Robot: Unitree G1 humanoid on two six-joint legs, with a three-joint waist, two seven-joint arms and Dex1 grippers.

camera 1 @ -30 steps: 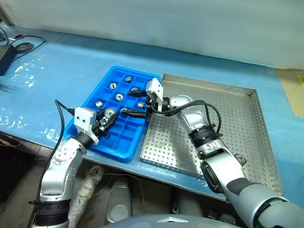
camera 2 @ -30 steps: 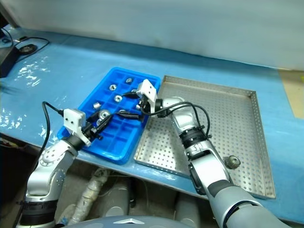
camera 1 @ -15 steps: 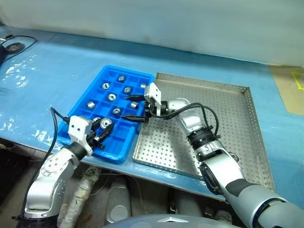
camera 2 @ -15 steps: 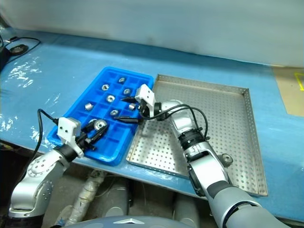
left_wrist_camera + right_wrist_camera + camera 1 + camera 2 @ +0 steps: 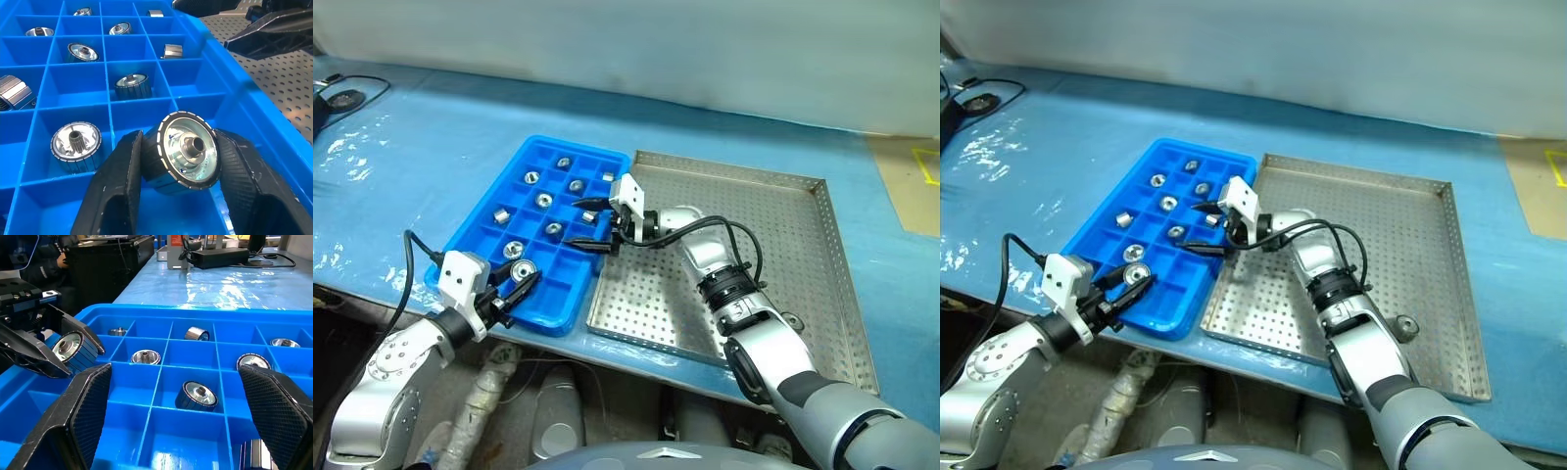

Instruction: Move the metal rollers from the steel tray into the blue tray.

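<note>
Two ribbed black fingers of the left gripper (image 5: pixel 178 161) are clamping a shiny knurled roller (image 5: pixel 182 152) with a central hub, just above the near corner of the glossy blue tray (image 5: pixel 484 220). Several more rollers (image 5: pixel 544 200) are sitting singly in that tray's square cells. Beside the tray's right rim, the right gripper (image 5: pixel 589 223) is hanging wide open with its fingers over the blue tray, holding nothing.

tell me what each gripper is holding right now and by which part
The left gripper holds a metal roller, pinched across its ribbed outer rim. The right gripper is open and holds nothing.
</note>
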